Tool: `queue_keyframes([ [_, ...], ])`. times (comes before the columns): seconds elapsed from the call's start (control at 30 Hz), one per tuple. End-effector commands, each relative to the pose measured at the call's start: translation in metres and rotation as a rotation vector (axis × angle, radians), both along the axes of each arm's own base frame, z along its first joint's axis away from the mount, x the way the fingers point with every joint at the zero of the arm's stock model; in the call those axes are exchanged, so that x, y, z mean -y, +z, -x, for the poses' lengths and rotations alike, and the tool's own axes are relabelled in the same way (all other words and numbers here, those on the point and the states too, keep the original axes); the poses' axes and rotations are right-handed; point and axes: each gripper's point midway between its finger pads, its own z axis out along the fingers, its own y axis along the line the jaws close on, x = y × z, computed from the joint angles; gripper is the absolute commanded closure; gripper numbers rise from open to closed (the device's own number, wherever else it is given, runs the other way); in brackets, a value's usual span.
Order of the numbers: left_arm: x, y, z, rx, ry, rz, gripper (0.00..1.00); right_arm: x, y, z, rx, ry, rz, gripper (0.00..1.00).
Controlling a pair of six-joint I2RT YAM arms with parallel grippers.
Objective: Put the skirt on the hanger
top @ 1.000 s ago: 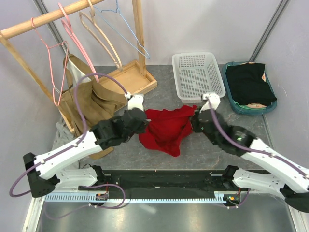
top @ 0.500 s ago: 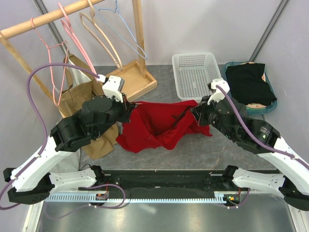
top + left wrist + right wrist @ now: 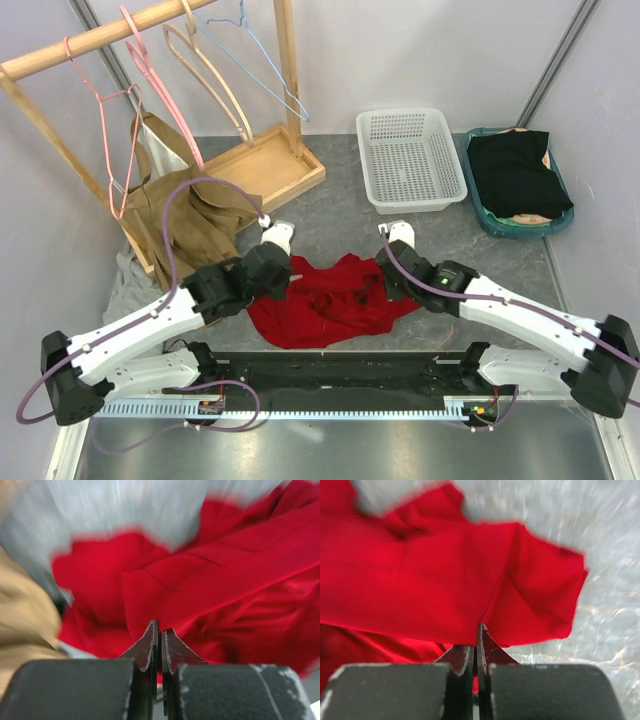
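The red skirt (image 3: 330, 300) lies bunched on the grey table near the front, between my two arms. My left gripper (image 3: 285, 280) is shut on its left edge; in the left wrist view (image 3: 161, 630) red cloth (image 3: 210, 580) runs out from between the closed fingertips. My right gripper (image 3: 385, 282) is shut on its right edge; the right wrist view (image 3: 476, 635) shows the cloth (image 3: 420, 575) pinched the same way. Several hangers hang on the wooden rack at the back left: a pink one (image 3: 108, 130), a wooden one (image 3: 215, 80) and a blue wire one (image 3: 262, 65).
The rack's wooden base (image 3: 262, 165) stands at the back left, with tan clothes (image 3: 185, 215) draped beside it. A white basket (image 3: 410, 158) and a teal tray with black cloth (image 3: 515, 180) sit at the back right.
Both arms have dropped and come toward the front. The skirt, held spread and raised half a second ago, now lies bunched low on the table.
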Motion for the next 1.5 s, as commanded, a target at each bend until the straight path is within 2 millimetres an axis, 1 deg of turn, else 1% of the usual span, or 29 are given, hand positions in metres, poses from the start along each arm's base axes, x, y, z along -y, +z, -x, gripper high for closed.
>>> queue_keyframes([
  [0.0, 0.013, -0.024, 0.002, -0.070, 0.062, 0.119, 0.98, -0.012, -0.013, -0.010, -0.005, -0.029, -0.033, 1.00],
  [0.07, 0.012, -0.030, 0.003, -0.083, 0.063, 0.109, 0.98, -0.014, -0.015, -0.012, -0.013, -0.019, -0.015, 0.98],
  [0.13, 0.013, -0.027, 0.004, -0.086, 0.058, 0.117, 0.93, -0.020, -0.003, -0.016, 0.005, -0.003, -0.030, 0.80],
  [0.17, 0.013, -0.023, 0.004, -0.081, 0.055, 0.122, 0.87, -0.022, 0.003, -0.017, 0.015, 0.002, -0.039, 0.70],
  [0.2, 0.014, -0.018, 0.003, -0.074, 0.052, 0.129, 0.72, -0.025, 0.016, -0.021, 0.036, 0.007, -0.058, 0.61],
  [0.23, 0.014, -0.014, 0.003, -0.066, 0.049, 0.137, 0.65, -0.026, 0.023, -0.022, 0.048, 0.014, -0.066, 0.51],
  [0.27, 0.013, -0.007, 0.003, -0.058, 0.049, 0.143, 0.57, -0.027, 0.032, -0.022, 0.061, 0.030, -0.071, 0.46],
  [0.3, 0.012, -0.003, 0.003, -0.052, 0.044, 0.141, 0.44, -0.031, 0.048, -0.024, 0.085, 0.042, -0.097, 0.41],
  [0.33, 0.011, 0.003, 0.003, -0.042, 0.040, 0.147, 0.40, -0.033, 0.056, -0.023, 0.094, 0.058, -0.109, 0.34],
  [0.43, 0.008, 0.024, 0.006, -0.015, 0.012, 0.161, 0.33, -0.039, 0.085, -0.020, 0.126, 0.127, -0.152, 0.26],
  [0.47, 0.008, 0.037, 0.006, 0.004, 0.008, 0.177, 0.32, -0.039, 0.093, -0.018, 0.137, 0.139, -0.166, 0.25],
  [0.53, 0.002, 0.049, 0.009, 0.020, -0.007, 0.170, 0.31, -0.040, 0.109, -0.017, 0.162, 0.155, -0.197, 0.23],
  [0.57, -0.002, 0.071, 0.008, 0.066, -0.006, 0.196, 0.31, -0.041, 0.114, -0.015, 0.169, 0.163, -0.206, 0.23],
  [0.63, -0.011, 0.091, 0.010, 0.104, -0.006, 0.195, 0.29, -0.042, 0.122, -0.015, 0.179, 0.170, -0.226, 0.22],
  [0.67, -0.016, 0.117, 0.008, 0.155, -0.003, 0.225, 0.28, -0.043, 0.125, -0.014, 0.183, 0.170, -0.236, 0.22],
  [0.7, -0.026, 0.131, 0.003, 0.206, 0.026, 0.203, 0.27, -0.044, 0.127, -0.014, 0.185, 0.174, -0.243, 0.22],
  [0.73, -0.036, 0.138, 0.002, 0.220, 0.052, 0.168, 0.26, -0.045, 0.128, -0.014, 0.184, 0.172, -0.252, 0.22],
  [0.77, -0.047, 0.171, 0.000, 0.278, 0.090, 0.195, 0.26, -0.047, 0.128, -0.014, 0.185, 0.179, -0.259, 0.21],
  [0.8, -0.062, 0.181, -0.011, 0.316, 0.182, 0.143, 0.26, -0.047, 0.126, -0.014, 0.183, 0.175, -0.260, 0.21],
  [0.83, -0.077, 0.189, -0.011, 0.328, 0.231, 0.106, 0.26, -0.049, 0.124, -0.014, 0.176, 0.174, -0.262, 0.21],
  [0.87, -0.094, 0.221, -0.015, 0.393, 0.314, 0.123, 0.26, -0.050, 0.120, -0.014, 0.168, 0.172, -0.263, 0.21],
  [0.93, -0.105, 0.242, -0.019, 0.438, 0.377, 0.122, 0.26, -0.053, 0.115, -0.013, 0.151, 0.182, -0.268, 0.22],
  [0.97, -0.117, 0.265, -0.019, 0.489, 0.429, 0.152, 0.26, -0.055, 0.112, -0.012, 0.144, 0.180, -0.275, 0.21],
  [1.03, -0.123, 0.280, -0.023, 0.528, 0.474, 0.153, 0.26, -0.057, 0.108, -0.012, 0.134, 0.181, -0.279, 0.22],
  [1.07, -0.131, 0.294, -0.025, 0.567, 0.514, 0.158, 0.26, -0.060, 0.106, -0.011, 0.125, 0.185, -0.290, 0.22],
  [1.2, -0.132, 0.305, -0.042, 0.605, 0.573, 0.120, 0.26, -0.065, 0.102, -0.010, 0.108, 0.196, -0.309, 0.22],
  [1.23, -0.129, 0.302, -0.049, 0.600, 0.584, 0.099, 0.26, -0.066, 0.102, -0.009, 0.105, 0.201, -0.309, 0.22],
  [1.37, -0.141, 0.291, -0.084, 0.549, 0.635, 0.090, 0.28, -0.069, 0.103, -0.008, 0.104, 0.207, -0.328, 0.22],
  [1.47, -0.141, 0.284, -0.107, 0.528, 0.646, 0.079, 0.30, -0.071, 0.100, -0.007, 0.097, 0.215, -0.330, 0.22],
])
